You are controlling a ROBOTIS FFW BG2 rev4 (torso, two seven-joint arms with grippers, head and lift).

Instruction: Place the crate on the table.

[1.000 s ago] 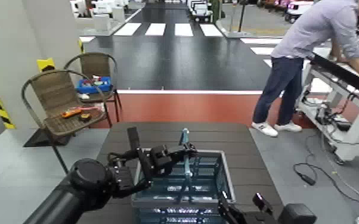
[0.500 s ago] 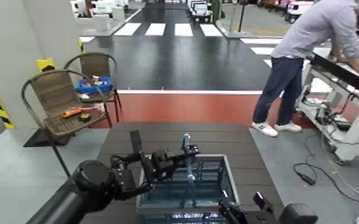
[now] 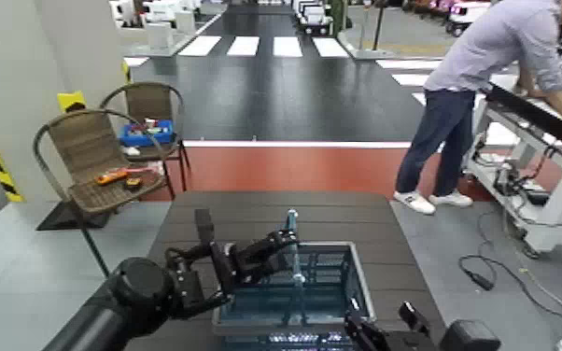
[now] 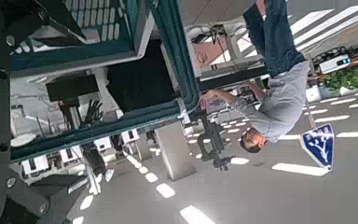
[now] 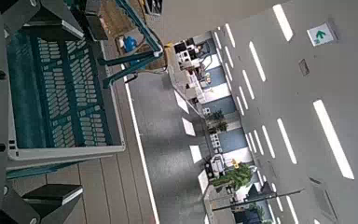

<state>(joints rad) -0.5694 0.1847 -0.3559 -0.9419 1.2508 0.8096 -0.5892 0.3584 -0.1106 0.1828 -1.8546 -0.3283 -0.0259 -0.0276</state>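
The table, dark and slatted, fills the lower centre of the head view and extends wider than the crate on both sides. The crate sits upright on the table's near half, at about 6 o'clock in that view, its light grey rim visible on the far and right sides and its teal handle standing up across the middle. The left arm enters from 7 o'clock; the left gripper is at the crate's left rim, level with the handle, its fingers reaching towards the handle, but whether they clasp it or stand apart cannot be told. The left wrist view shows the crate's teal frame close up and the room beyond, with no clear sight of the fingertips. The right gripper lies low at 5 o'clock by the crate's near right corner; its finger position likewise cannot be told. A person bends over a white workbench at 2 o'clock. Two wicker chairs stand at 10 o'clock, the farther one bearing a small blue tray.
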